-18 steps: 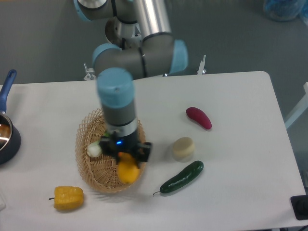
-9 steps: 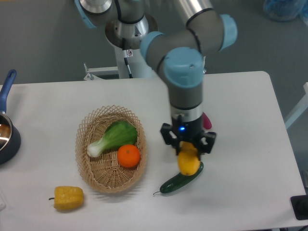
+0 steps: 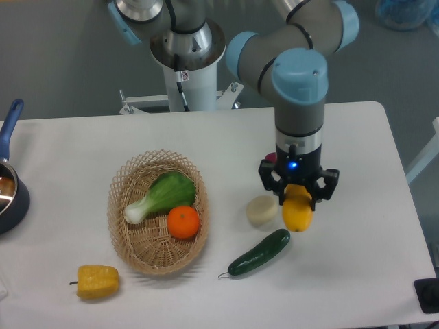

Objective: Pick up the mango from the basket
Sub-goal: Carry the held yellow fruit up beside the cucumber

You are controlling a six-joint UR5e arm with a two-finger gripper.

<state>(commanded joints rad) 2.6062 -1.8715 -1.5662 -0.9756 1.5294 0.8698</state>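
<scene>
Mango (image 3: 297,215): glossy yellow oval, clamped in the claw (image 3: 298,200), hanging below it, basket (image 3: 129,240) far left.

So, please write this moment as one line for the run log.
gripper: shut on mango | mango: out of basket, above table | basket: bok choy, orange

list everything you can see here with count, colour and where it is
mango: 1, yellow-orange, in the gripper right of the basket
basket: 1, tan wicker, table left of centre
bok choy: 1, green and white, in the basket
orange: 1, orange, in the basket
bell pepper: 1, yellow, table front left
cucumber: 1, dark green, below the mango
pale round item: 1, cream, left of the mango
pot: 1, dark blue, left edge
gripper: 1, black, shut on the mango
</scene>
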